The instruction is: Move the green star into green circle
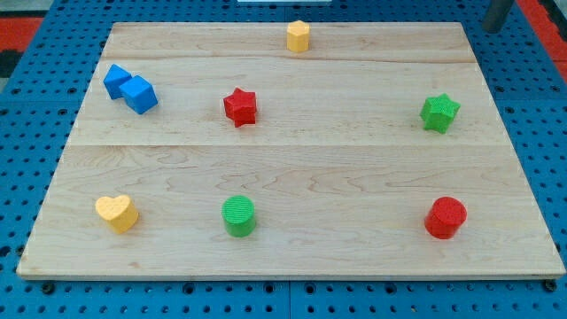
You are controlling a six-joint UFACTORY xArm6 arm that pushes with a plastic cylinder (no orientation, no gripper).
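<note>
Step in hand: approach. The green star (pixel 439 112) sits untouched at the right of the wooden board (pixel 292 257), in the far half. The green circle (pixel 238 216), a short upright cylinder, stands in the near half, left of centre. The two are well apart.

The rod (pixel 496 15) enters at the far right corner, beyond the board edge. Only a short dark section shows, and my tip cannot be made out with certainty; it is well apart from every block, and far and to the right of the green star.

Next move, as a judgement: bring my tip to the far-right side of the green star, so that a push drives it diagonally toward the near left, in line with the green circle. The path between them appears free of blocks. The red cylinder (pixel 445 217) lies near and right, and the red star (pixel 240 106) lies far and left; both are off the line, though a skewed push could drift the star toward either.

Jaws: none fitted. The arm holds nothing and touches no block.
</note>
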